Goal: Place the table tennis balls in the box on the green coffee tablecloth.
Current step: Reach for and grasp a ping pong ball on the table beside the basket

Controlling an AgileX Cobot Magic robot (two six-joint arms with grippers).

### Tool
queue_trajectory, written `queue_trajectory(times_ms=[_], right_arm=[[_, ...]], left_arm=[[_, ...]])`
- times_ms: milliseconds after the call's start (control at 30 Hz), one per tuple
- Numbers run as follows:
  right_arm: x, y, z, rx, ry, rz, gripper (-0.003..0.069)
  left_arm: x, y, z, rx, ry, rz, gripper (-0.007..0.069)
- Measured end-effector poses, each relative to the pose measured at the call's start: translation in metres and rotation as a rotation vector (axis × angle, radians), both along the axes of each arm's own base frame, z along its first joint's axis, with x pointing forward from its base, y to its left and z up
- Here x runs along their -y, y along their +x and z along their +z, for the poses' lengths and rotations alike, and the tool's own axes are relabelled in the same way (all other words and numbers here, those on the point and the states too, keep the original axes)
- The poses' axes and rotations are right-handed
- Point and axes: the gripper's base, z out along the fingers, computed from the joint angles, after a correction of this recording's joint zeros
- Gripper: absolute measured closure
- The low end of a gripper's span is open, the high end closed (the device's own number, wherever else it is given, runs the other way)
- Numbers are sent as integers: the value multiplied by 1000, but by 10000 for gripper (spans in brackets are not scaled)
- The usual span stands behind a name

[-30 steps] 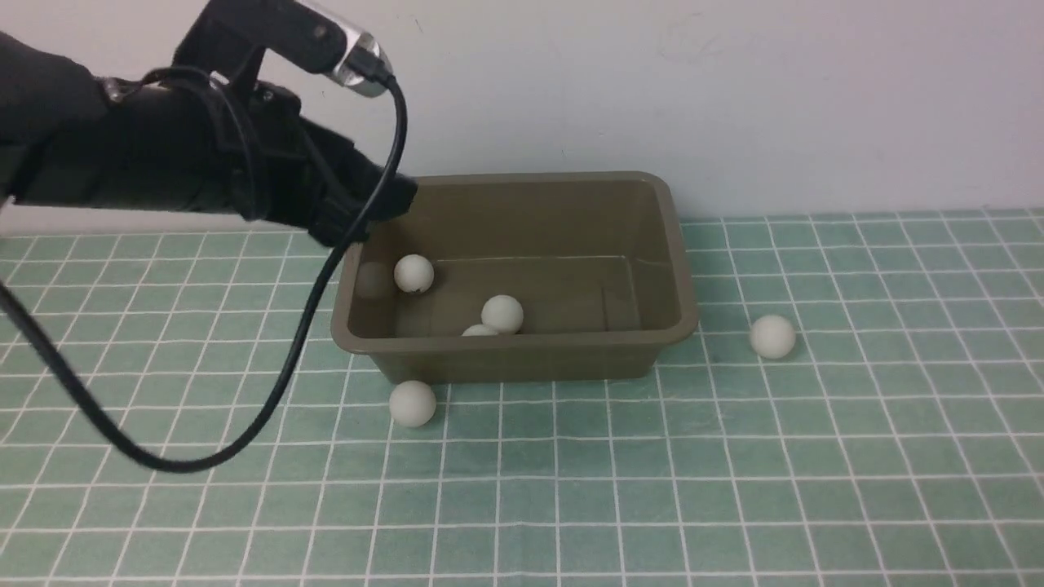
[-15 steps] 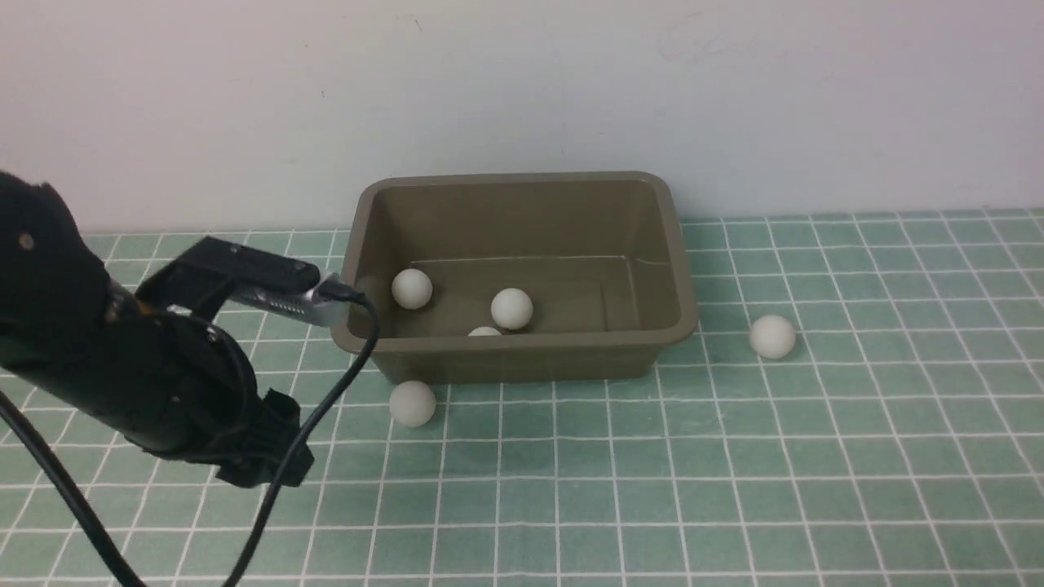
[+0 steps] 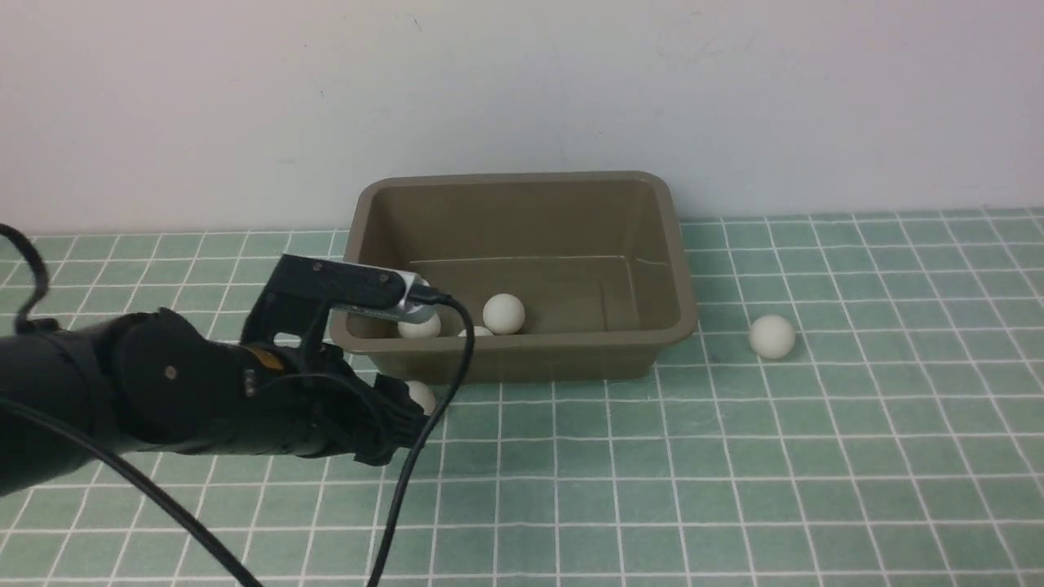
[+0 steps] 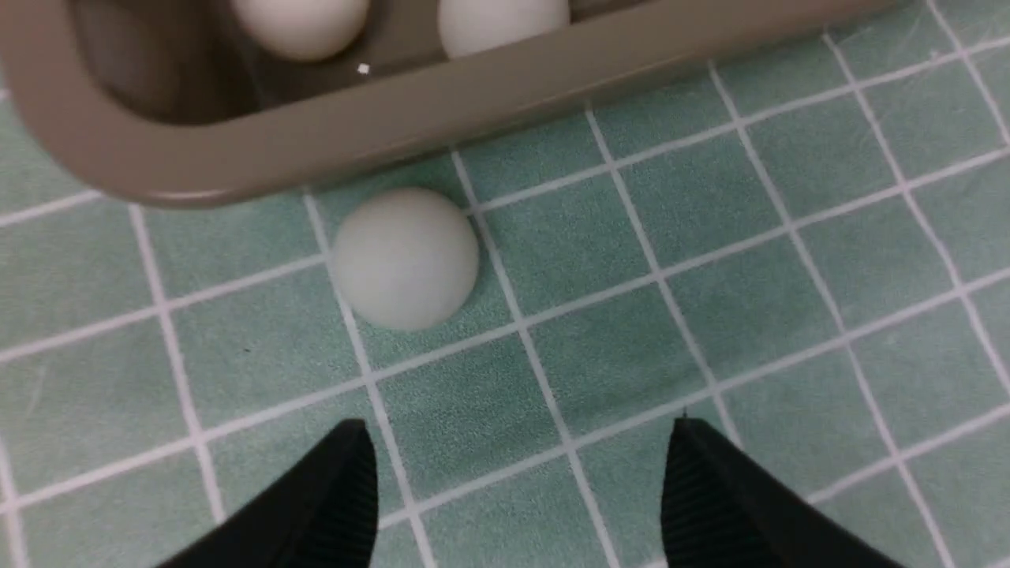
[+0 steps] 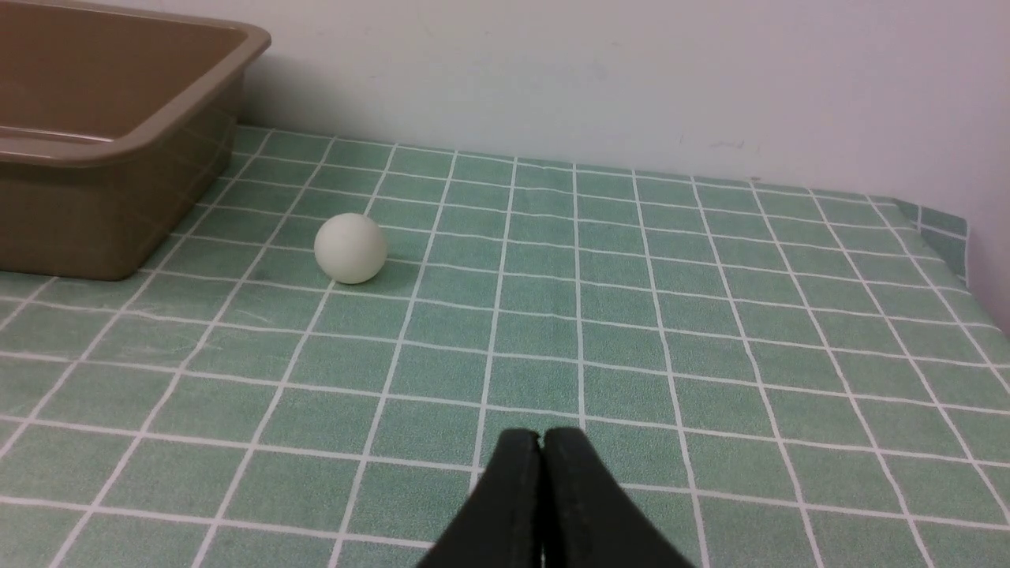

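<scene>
- White ball (image 4: 405, 256) lies on the green cloth (image 3: 734, 489), just beside the box (image 3: 522, 346), at the box's 7 o'clock corner in the front view.
- Left gripper (image 4: 517, 430) is nearest, spread wide and holding nothing. The ball sits at its 1 o'clock, a bit off the middle of the gap.
- Right gripper (image 5: 541, 442) is pressed together, well apart. The other ball (image 3: 771, 336) lies at the box's 3 o'clock.

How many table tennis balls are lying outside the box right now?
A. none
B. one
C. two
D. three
C: one ball lies on the cloth close by the near wall of the box, ahead of the open left gripper, and another ball sits on the cloth to the box's right.
</scene>
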Motion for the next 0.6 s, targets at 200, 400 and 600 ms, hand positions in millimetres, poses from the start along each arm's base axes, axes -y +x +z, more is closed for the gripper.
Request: queue_trajectory(times_ms=[200,400,600], right_arm=[[0,0,0,0,0,0,669],[0,0,0,0,0,0,669],[0,0,0,0,0,0,669]], left_arm=[[9,9,-33,-58,42,0,188],[9,11,-44,-80,64,-4,179],[8,15,-42,-25,77,0,90]])
